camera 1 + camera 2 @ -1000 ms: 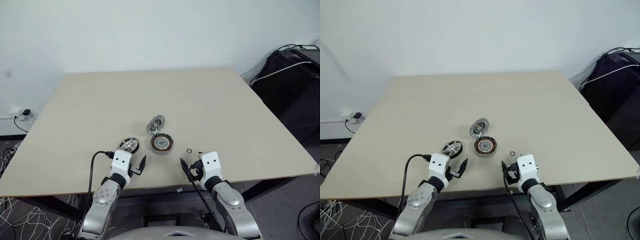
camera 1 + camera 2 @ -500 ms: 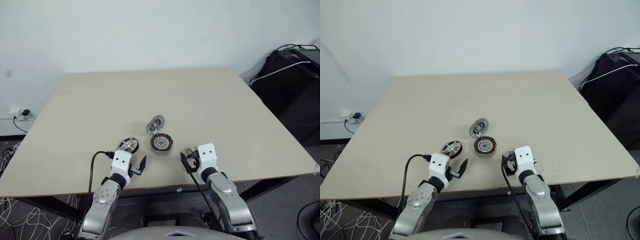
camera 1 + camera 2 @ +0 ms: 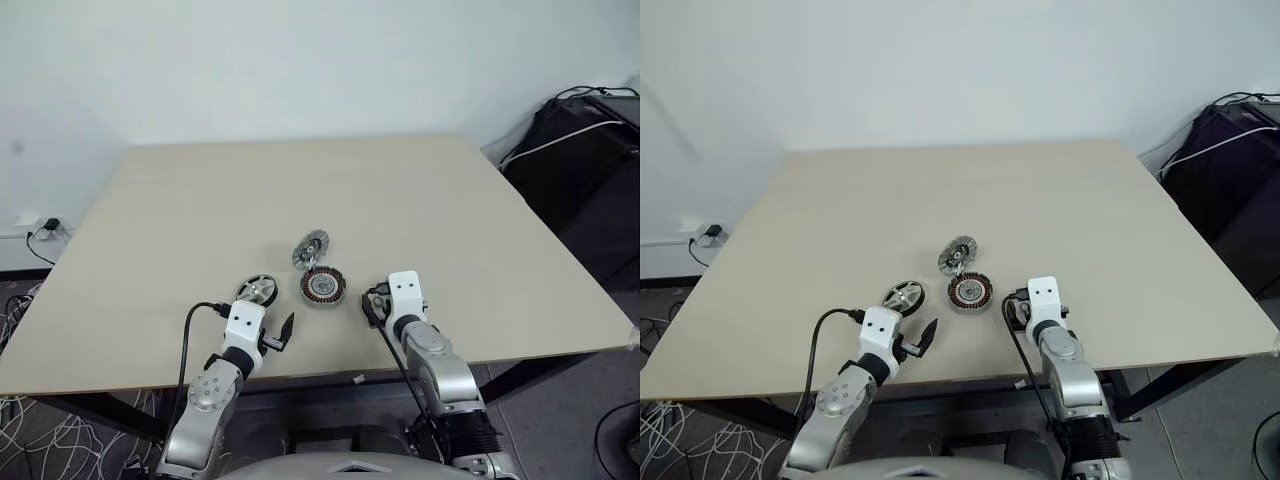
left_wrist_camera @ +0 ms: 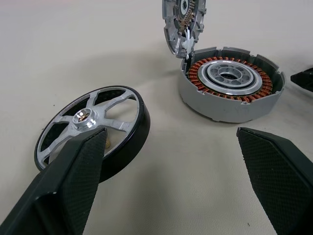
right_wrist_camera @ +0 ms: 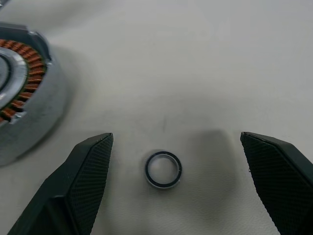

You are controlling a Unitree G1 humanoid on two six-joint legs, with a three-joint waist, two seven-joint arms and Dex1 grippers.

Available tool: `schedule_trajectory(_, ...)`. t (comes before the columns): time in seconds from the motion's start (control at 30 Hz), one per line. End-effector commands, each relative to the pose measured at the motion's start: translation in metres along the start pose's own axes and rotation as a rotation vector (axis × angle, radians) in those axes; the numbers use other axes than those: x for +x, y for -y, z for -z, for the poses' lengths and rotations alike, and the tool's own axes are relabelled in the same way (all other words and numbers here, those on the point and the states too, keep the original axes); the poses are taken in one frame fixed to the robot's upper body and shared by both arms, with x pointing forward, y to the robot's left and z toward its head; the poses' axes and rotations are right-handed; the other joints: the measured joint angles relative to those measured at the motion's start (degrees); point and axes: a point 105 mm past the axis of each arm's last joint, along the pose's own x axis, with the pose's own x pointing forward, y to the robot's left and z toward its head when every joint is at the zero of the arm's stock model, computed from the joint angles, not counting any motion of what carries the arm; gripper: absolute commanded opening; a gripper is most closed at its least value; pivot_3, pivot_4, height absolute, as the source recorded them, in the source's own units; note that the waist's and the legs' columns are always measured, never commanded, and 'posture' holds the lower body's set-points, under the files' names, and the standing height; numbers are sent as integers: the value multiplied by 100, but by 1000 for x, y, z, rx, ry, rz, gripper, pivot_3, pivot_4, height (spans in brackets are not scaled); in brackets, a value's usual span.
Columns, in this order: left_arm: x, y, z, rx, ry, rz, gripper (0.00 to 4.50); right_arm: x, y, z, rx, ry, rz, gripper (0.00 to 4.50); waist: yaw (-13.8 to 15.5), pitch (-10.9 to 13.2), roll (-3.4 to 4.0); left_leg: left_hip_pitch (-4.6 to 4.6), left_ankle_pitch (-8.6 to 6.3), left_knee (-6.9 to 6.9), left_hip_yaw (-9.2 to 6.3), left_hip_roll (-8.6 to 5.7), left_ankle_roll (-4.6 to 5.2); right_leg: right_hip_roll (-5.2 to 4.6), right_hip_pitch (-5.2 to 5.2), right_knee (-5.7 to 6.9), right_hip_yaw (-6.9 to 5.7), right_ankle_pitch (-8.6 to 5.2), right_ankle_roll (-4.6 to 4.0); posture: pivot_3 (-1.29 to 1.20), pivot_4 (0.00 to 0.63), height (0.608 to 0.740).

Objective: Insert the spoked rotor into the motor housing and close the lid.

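Spoked rotor [image 4: 93,128]: lies tilted on the worktop [image 3: 420,200] near its front edge, just left of the motor housing and apart from it; nothing holds it.
Motor housing [image 4: 231,83]: sits open on the worktop a little in from the front edge, about midway along it, copper windings showing and no rotor in it.
Lid [image 4: 183,22]: stands tilted up at the far side of the housing, touching or very nearly touching its rim; I cannot tell whether it is hinged there or only leaning.
Progress: as I read it, nothing of the task is done; rotor not yet inserted, lid not yet closed.
Left tool [image 3: 279,332]: fingers spread wide, empty, hovering at the front edge with the rotor just beside one finger.
Right tool [image 5: 178,183]: fingers spread wide, empty, poised over a small washer [image 5: 163,169] that lies on the worktop just right of the housing.
Edges: I see all the parts clustered close to the front edge, so a nudged rotor could roll or slide off toward me.
Open room: the far half of the worktop and both side edges are bare, giving me plenty of space to push or lift away from the front.
Caution: my right tool is near the housing wall; I would judge the gap tight for a sideways move.
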Motion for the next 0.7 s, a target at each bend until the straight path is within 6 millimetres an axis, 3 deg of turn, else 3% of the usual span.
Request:
schedule_trajectory(0.03,1,0,-16,8,58,2,4489,2,1,-13,8,51,5,4500,-12,0,1,0,0,0,0,0,0,0,0,0,0,0,0,0,0,740)
schedule_trajectory(0.07,1,0,-17,8,58,3,4489,2,0,-11,7,47,3,4500,-18,0,1,0,0,0,0,0,0,0,0,0,0,0,0,0,0,740)
schedule_trajectory(0.17,1,1,-17,8,58,8,4500,1,-2,-6,10,34,-5,3882,-25,-1,2,0,0,0,0,0,0,0,0,0,0,0,0,0,0,740)
schedule_trajectory(0.5,2,1,-18,14,61,14,4500,-1,-7,-3,13,31,-13,842,-18,-2,4,1,0,0,0,0,0,-1,2,0,0,0,0,0,0,740)
schedule_trajectory(0.53,2,1,-18,14,61,14,4500,-1,-7,-4,14,34,-14,676,-19,-3,4,1,0,0,0,0,0,-1,2,0,0,0,0,0,0,740)
schedule_trajectory(0.7,2,1,-18,14,62,12,4500,-5,-12,-13,8,66,-33,680,-22,-2,4,1,0,0,-1,0,0,0,0,0,0,0,0,0,0,740)
